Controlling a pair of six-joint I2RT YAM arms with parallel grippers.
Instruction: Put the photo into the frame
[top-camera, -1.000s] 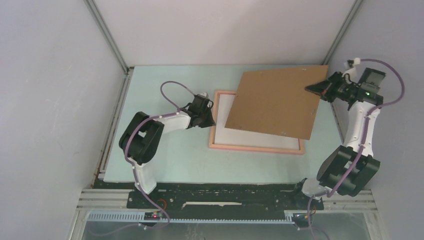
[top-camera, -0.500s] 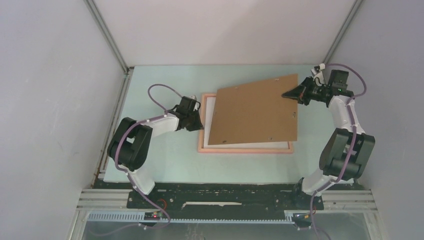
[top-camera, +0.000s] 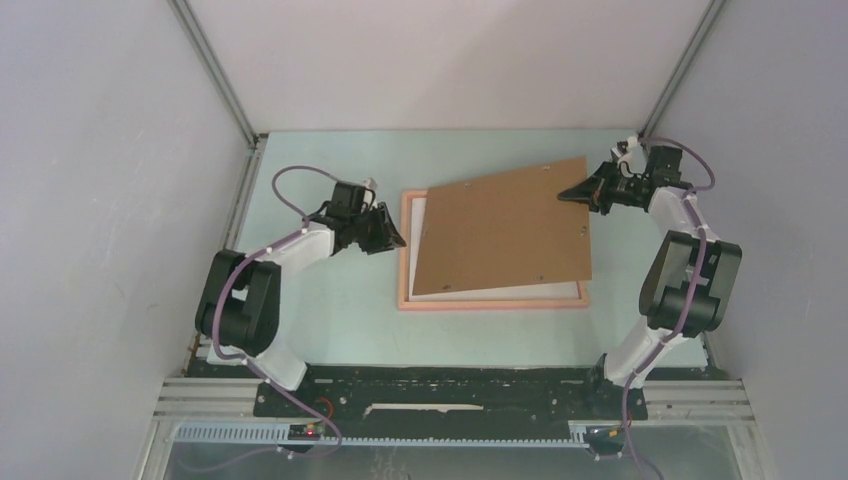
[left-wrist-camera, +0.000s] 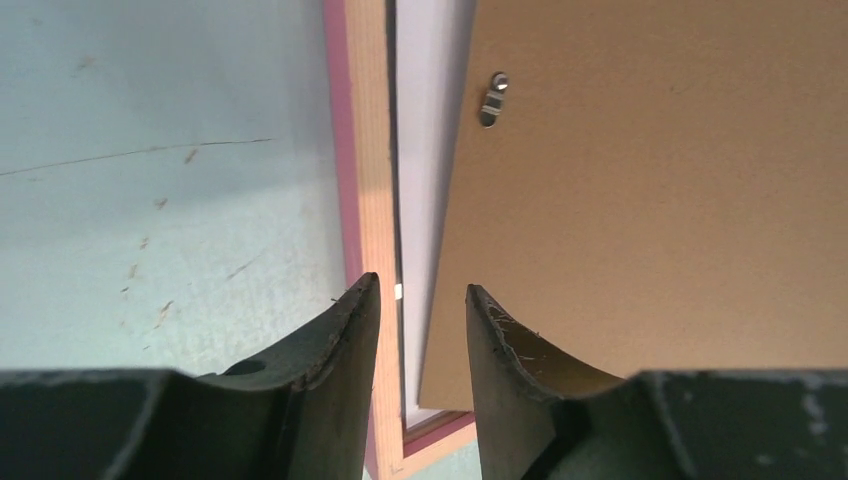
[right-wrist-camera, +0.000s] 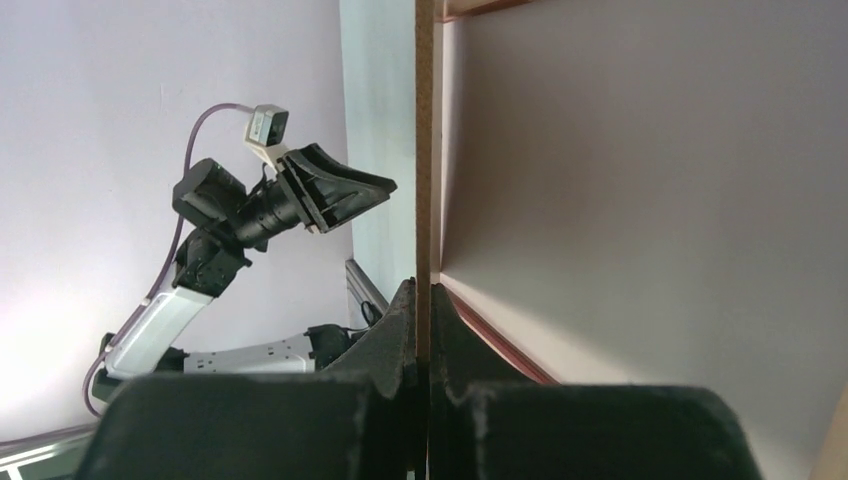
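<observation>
Cardboard backing sheet (top-camera: 500, 235) is clamped edge-on in the right jaws, tilted above the frame (top-camera: 403, 262), likely for lowering onto the photo (top-camera: 505, 292) lying white-back-up inside it. Left jaws stand apart, empty, frame rail just ahead.

Frame (top-camera: 490, 303): salmon-pink outer edge; light tan, wood-toned face in the left wrist view.
Photo (top-camera: 520, 292): plain white side up, seen as a broad area in the right wrist view.
Cardboard sheet (top-camera: 500, 230): flat mid-brown, unpatterned; small silver-grey clips (left-wrist-camera: 492, 97) dotted on it.
Table (top-camera: 330, 300): pale mint green, faint dark scratches and specks up close.
Left gripper (top-camera: 395, 235): matte black.
Right gripper (top-camera: 568, 195): matte black.
Arms (top-camera: 300, 248): white shells, black joints.
Cables (top-camera: 300, 168): purple.
Walls (top-camera: 100, 150): pale grey-white, plain.
</observation>
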